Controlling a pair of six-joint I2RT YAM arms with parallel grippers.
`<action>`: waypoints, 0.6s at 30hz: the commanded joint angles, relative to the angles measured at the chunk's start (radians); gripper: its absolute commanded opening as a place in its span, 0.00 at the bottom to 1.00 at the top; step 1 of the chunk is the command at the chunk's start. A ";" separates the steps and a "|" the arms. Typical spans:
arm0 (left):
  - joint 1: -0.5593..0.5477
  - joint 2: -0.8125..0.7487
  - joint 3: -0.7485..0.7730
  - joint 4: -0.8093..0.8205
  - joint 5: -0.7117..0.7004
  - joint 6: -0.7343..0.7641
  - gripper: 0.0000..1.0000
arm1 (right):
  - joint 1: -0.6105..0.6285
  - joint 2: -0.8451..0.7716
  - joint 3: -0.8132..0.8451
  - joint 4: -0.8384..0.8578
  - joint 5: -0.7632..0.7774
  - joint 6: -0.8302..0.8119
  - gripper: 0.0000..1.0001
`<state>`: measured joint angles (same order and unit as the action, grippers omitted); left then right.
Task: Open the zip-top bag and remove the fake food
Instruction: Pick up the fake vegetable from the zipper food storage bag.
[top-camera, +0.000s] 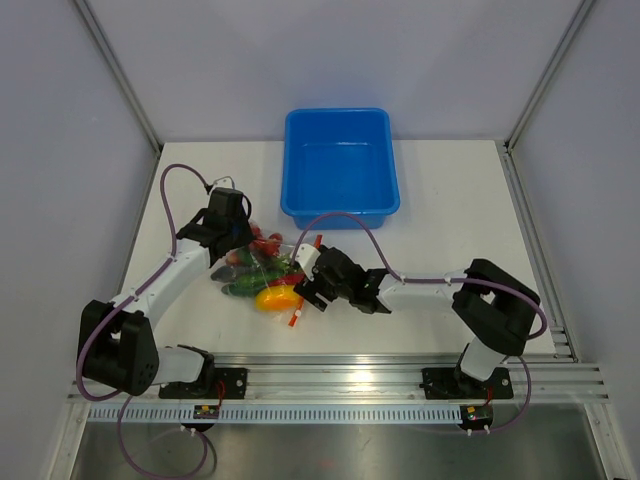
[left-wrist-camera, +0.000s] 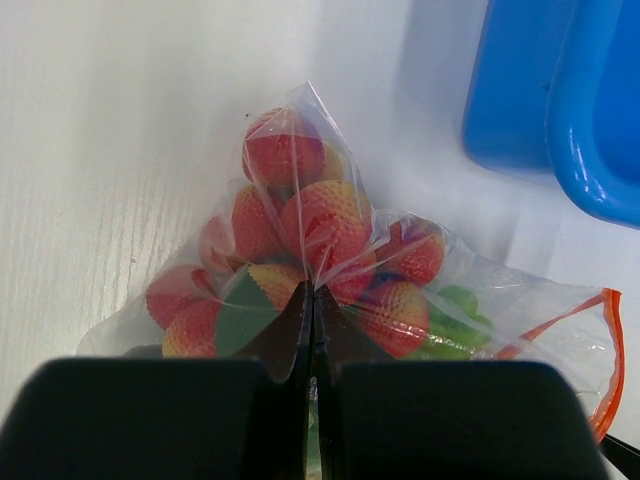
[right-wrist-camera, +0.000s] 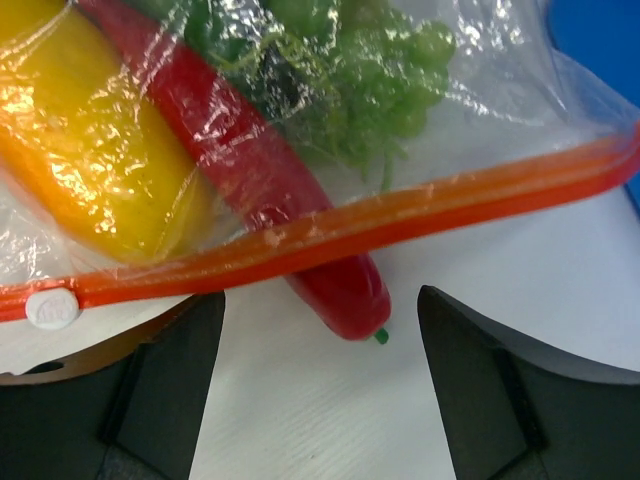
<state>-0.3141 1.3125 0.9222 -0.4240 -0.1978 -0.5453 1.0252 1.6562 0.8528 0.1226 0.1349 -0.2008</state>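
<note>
Bag (top-camera: 262, 268) of toy food (left-wrist-camera: 320, 225) lies on table (top-camera: 450, 220) near blue tub (top-camera: 340, 160), left gripper (left-wrist-camera: 313, 297) pinching its plastic, right gripper (right-wrist-camera: 320, 315) spread wide at zip strip (right-wrist-camera: 400, 215), chili (right-wrist-camera: 240, 160) tip reaching past this strip.

No writing, brand, number or sign can be read in any view. The small white round slider (right-wrist-camera: 52, 308) on the orange-red zip strip (right-wrist-camera: 400, 215) of the clear crinkly plastic zip-top bag (right-wrist-camera: 500, 90) bears a faint raised mark, too blurred to make out. Near the bottom edge of the top view sit a tiny yellow-and-red tag (top-camera: 207, 409) on the left and a second tag (top-camera: 470, 410) on the right, both too small to read.
</note>
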 joint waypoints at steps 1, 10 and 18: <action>0.001 -0.029 -0.005 0.056 0.014 0.016 0.00 | -0.007 0.037 0.057 0.064 -0.034 -0.071 0.86; 0.001 -0.010 0.001 0.053 0.018 0.018 0.00 | -0.047 0.128 0.149 -0.010 -0.058 -0.052 0.59; 0.001 -0.013 0.003 0.050 0.011 0.016 0.00 | -0.053 0.096 0.124 -0.018 -0.035 -0.019 0.39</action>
<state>-0.3141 1.3125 0.9222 -0.4191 -0.1944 -0.5446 0.9852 1.7851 0.9611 0.1047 0.0856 -0.2424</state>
